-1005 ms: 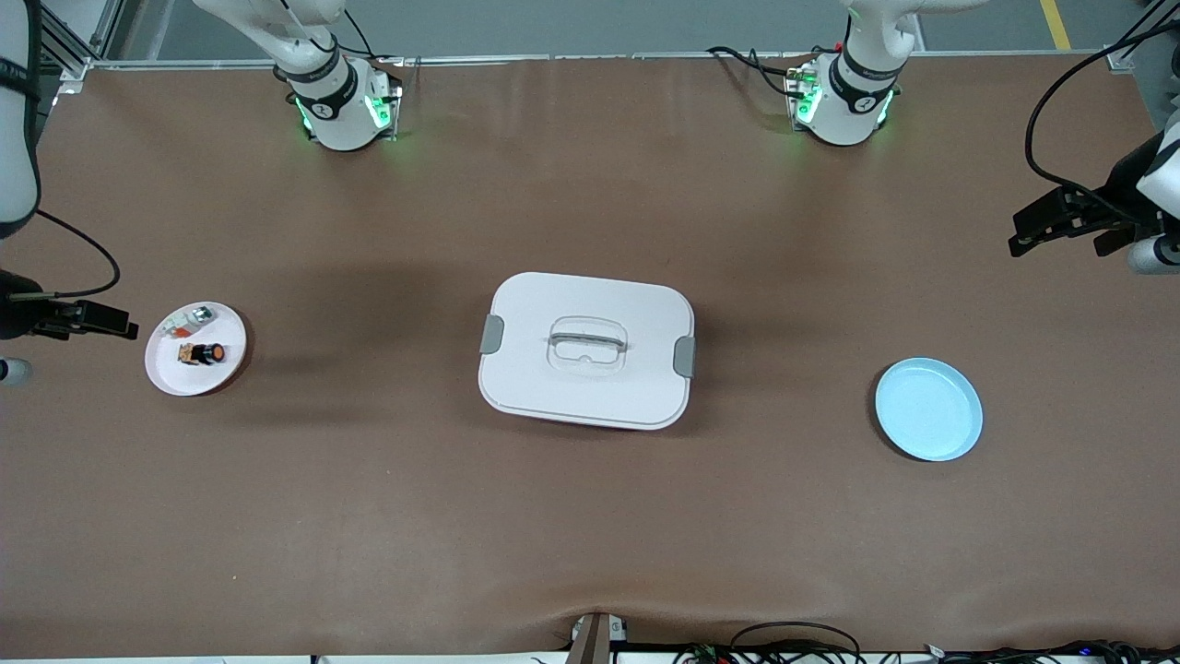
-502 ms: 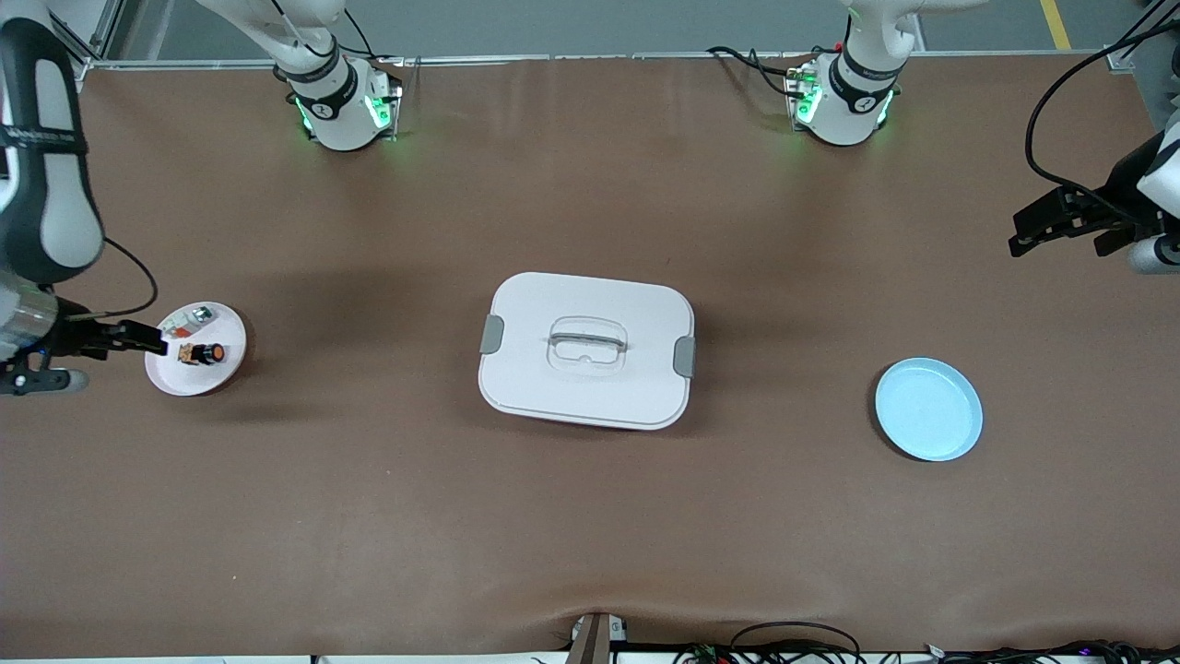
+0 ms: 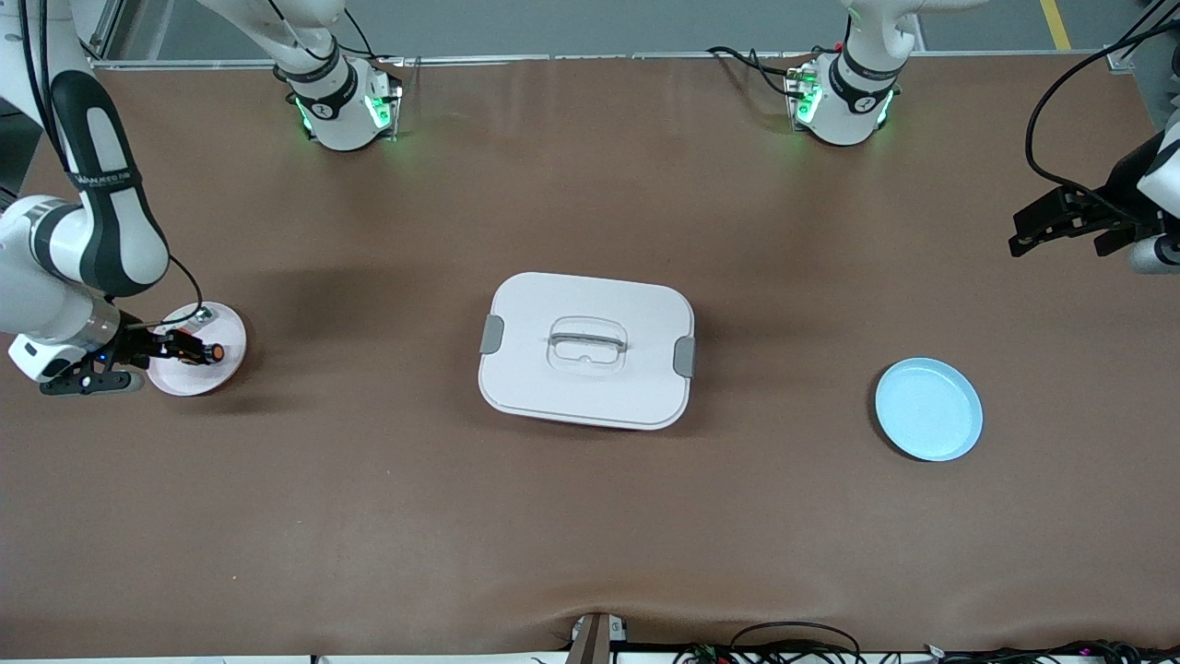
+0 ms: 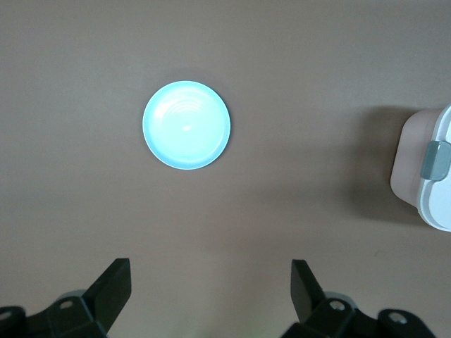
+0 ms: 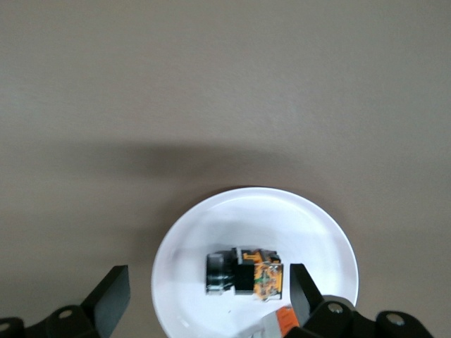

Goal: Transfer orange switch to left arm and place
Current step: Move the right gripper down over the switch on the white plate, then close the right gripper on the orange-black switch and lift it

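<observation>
R gripper hangs over the small white plate at the right arm's end of the table, fingers spread wide, pinching nothing. Orange switch lies on its side on that plate, orange cap toward the box; in the right wrist view the switch sits between the spread fingers, not touched. A whitish-clear part w/ red-orange bit shares the plate, farther from the front camera than the switch.

White box, lid on, grey clips, mid-table, well apart from both plates.

L gripper waits in the air at the left arm's end, fingers spread, empty. Light-blue plate bare, on table near that end.
</observation>
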Robot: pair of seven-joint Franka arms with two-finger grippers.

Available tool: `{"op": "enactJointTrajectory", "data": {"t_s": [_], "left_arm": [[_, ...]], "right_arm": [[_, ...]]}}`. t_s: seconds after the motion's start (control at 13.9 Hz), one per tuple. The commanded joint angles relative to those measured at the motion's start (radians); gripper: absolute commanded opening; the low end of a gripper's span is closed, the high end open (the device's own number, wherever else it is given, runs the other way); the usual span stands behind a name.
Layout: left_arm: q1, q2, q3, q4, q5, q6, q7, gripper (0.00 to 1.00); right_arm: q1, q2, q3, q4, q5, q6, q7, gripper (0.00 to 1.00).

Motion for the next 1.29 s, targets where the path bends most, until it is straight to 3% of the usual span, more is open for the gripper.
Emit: {"op": "enactJointTrajectory", "data": {"t_s": [0.0, 1.22], "left_arm": [[0.0, 0.005, -0.003, 0.023, 0.018, -0.022, 0.012, 1.0], [-0.002, 0.002, -0.003, 0.024, 0.012, -0.022, 0.011, 1.0]], "right_arm": [[-0.036, 0.027, 0.012, 0.006, -0.004, 0.018, -0.013, 1.0], [-0.07, 0.094, 0.02, -0.044, 0.001, 0.05, -0.029, 1.0]]}}
